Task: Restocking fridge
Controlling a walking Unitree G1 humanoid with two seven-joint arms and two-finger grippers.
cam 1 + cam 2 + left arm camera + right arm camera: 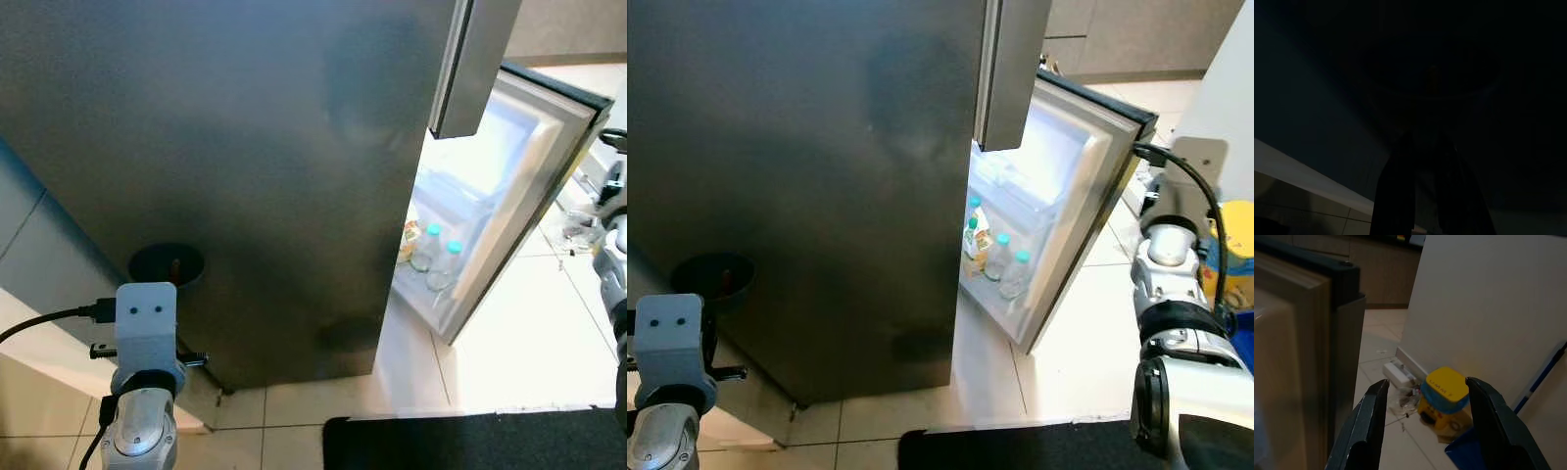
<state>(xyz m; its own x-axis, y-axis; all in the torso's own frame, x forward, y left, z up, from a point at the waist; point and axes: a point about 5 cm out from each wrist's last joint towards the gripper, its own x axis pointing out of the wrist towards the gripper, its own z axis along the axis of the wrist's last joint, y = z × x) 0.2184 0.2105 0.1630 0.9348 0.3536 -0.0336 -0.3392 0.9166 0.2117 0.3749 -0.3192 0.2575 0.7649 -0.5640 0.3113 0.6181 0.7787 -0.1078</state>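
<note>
The tall dark-grey steel fridge (225, 176) stands directly ahead, its long axis vertical, with its flat side panel facing the camera. Its lower white-lined door (1087, 196) hangs ajar at about 2 o'clock, swung out toward the robot's right. The door shelf holds two clear plastic bottles with teal caps (1007, 266), standing upright side by side, with a yellow-labelled carton (972, 237) just beside them, deeper in.

The left pincer (1422, 196) sits at about 7 o'clock, low against the fridge side panel, with a dark round cup-shaped container at its fingertips. The left wrist view is very dark; the two fingers appear as dim shapes set close together, and whether they are spread cannot be told.

The right pincer (1425, 416) is at about 3 o'clock, beside the outer edge of the door. Its fingers are spread, with nothing between them. Beyond them, on the pale tiled floor (1381, 357), a yellow square-topped container with a blue band (1445, 392) stands near a white wall panel (1488, 303).
</note>
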